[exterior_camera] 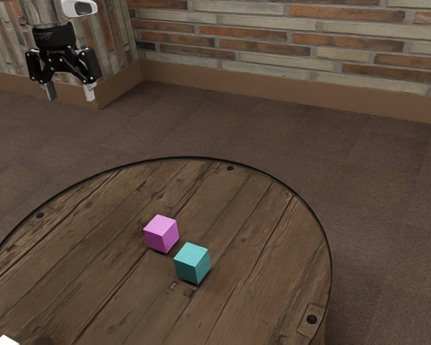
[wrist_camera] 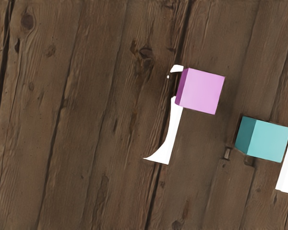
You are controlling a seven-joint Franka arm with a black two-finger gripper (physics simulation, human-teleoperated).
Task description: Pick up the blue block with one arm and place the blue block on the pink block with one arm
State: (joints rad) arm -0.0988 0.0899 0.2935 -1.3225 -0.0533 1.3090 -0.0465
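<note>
Hovering high, my tool (exterior_camera: 70, 92) is spread wide and holds nothing. It sits far above the pink block (exterior_camera: 161, 233), well off toward the exterior view's left. Step in hand, as I judge it: the approach, with the pick not yet begun.

The blue block (exterior_camera: 192, 262) rests on the desk (exterior_camera: 273, 237), just beside the pink block on the exterior view's right and a bit nearer the camera. The wrist view has the pink block (wrist_camera: 200, 90) with the blue block (wrist_camera: 263, 139) next to it. A strip of bare wood shows between them, so they are close but apart.

Doing it well:
- Bring the tool over the blue block first, then drop straight down.
- Turn the hand so the fingers close on the two faces that do not point at the pink block, or a finger could knock it.
- Square the fingers to flat faces, not corners; the block sits rotated against the plank lines.
- Grip around mid-height and lift clear above the pink block's top before crossing over.

Materials: both blocks are plain cubes, smooth and matte with sharp edges. They look rigid, so I expect no give under the squeeze. The blue one renders more teal. The desk is round, made of dark weathered planks with knots and seams, and has a thin dark rim with bolts.
</note>
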